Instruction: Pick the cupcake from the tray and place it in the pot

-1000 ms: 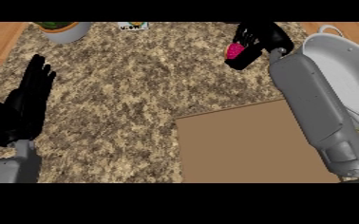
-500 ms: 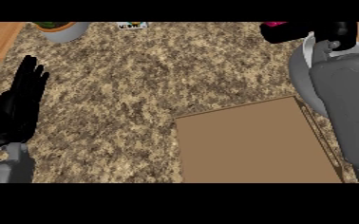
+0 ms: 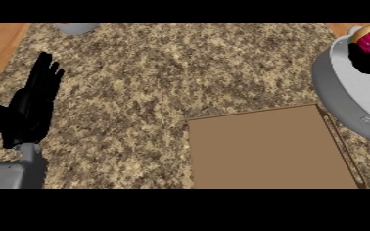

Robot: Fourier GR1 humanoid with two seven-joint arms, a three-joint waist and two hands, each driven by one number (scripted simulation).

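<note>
The cupcake (image 3: 363, 43), pink with a tan top, shows at the right edge over the grey pot (image 3: 331, 85). Only a black part of my right hand (image 3: 358, 58) is visible, just below the cupcake and curled against it; the rest is cut off by the edge. The brown tray (image 3: 267, 147) lies flat at the lower middle with nothing on it. Near the left edge my left hand (image 3: 33, 107) rests open with its fingers pointing up, far from the tray and the pot.
A grey plant pot sits at the top left of the speckled counter (image 3: 180, 68). Wooden strips show at the far left corner (image 3: 13, 36) and the top right.
My right hand has carried the cupcake rightward to above the pot. The view has shifted, so the pot now fills the right edge and my right forearm is out of sight. The left hand stays still.
</note>
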